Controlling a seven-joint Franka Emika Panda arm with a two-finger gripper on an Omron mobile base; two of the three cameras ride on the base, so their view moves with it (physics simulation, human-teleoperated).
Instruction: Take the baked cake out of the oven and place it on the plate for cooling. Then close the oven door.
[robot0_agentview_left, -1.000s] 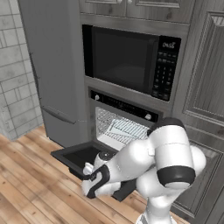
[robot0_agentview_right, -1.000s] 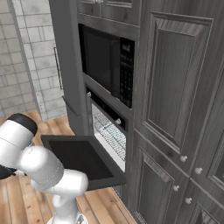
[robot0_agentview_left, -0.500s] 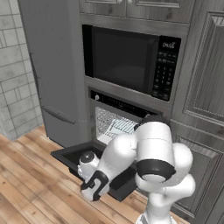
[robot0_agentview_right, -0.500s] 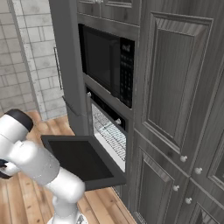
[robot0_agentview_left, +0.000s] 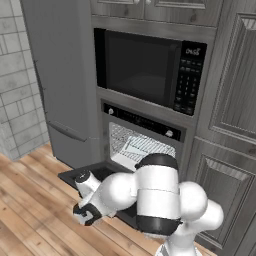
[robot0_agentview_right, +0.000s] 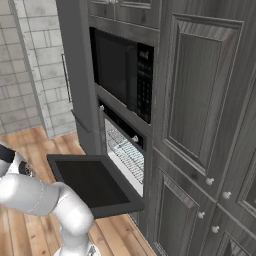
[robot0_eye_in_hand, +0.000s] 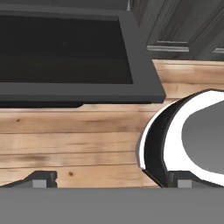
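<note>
The black oven stands open, silver wire racks showing inside. Its oven door hangs flat, dropped down over the wooden floor. My gripper is at the door's front left corner, well above the floor. In the hand view the gripper is open, its two tips far apart with nothing between them, facing the door and its dark glass window. The baked cake and the plate are out of view.
A black microwave with a keypad sits above the oven. A tall grey fridge stands to the left, and grey cabinet doors to the right. Wooden floor lies under the open door. A pale tray rests on a rack.
The arm has swung left and folded down, carrying the hand leftward along the door's front edge well above the floor. The jaws stayed open. The oven door has not moved.
</note>
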